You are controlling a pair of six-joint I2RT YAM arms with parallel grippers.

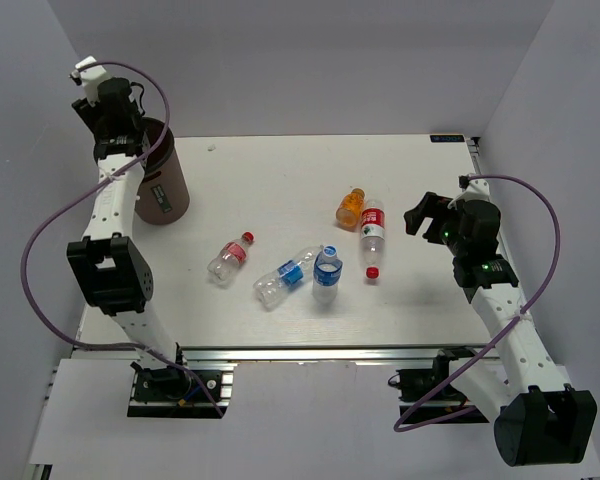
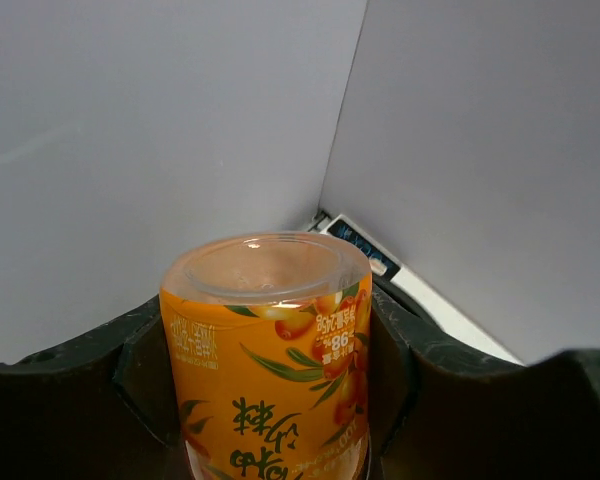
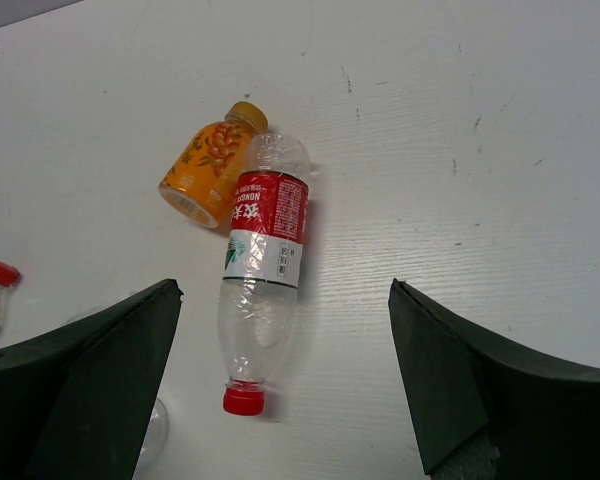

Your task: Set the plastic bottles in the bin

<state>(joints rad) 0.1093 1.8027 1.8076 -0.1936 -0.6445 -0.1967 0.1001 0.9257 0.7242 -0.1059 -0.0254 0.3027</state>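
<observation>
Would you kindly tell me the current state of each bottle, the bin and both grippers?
left gripper: shut on held orange bottle
right gripper: open, empty
bin: upright, open-topped
second orange bottle: lying
red-label bottle: lying, capped
small bottle: lying
blue-label bottle: lying
blue-cap bottle: apparently upright

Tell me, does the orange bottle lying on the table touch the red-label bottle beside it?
Touching. The right wrist view shows the orange bottle lying against the side of the red-label bottle, and no strip of table shows between them.
</observation>
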